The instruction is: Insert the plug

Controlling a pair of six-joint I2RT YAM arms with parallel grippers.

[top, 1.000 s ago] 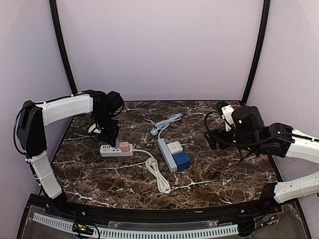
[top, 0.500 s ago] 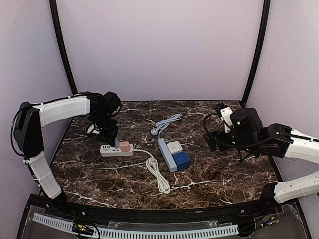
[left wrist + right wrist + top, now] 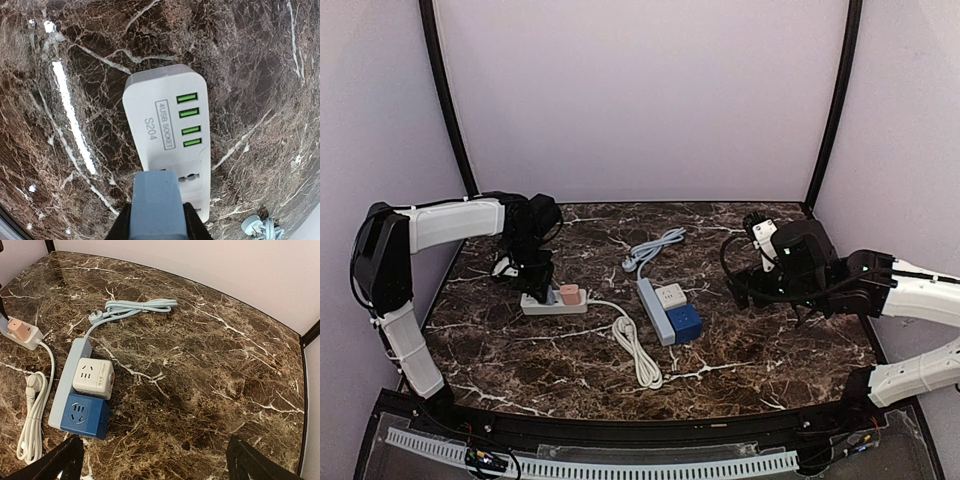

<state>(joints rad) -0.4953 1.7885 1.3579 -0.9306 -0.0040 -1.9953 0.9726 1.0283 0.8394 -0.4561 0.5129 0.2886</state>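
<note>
My left gripper (image 3: 534, 276) is shut on a blue-grey plug (image 3: 155, 206) and holds it over the white power strip (image 3: 170, 134), on the strip's first socket behind the green USB ports (image 3: 187, 120). The same strip (image 3: 552, 301) lies at the left of the table and has a pink plug (image 3: 569, 294) in it. Whether the plug's pins are in the socket is hidden. My right gripper (image 3: 155, 467) is open and empty, raised above the right side of the table.
A light-blue power strip (image 3: 655, 311) with a white cube adapter (image 3: 93, 378) and a blue cube adapter (image 3: 82, 415) lies mid-table. Its coiled blue cable (image 3: 137, 307) lies behind it. A white coiled cable (image 3: 635, 350) runs from the white strip toward the front.
My left gripper has come down a little with the plug toward the white strip. My right arm has shifted slightly to the left.
</note>
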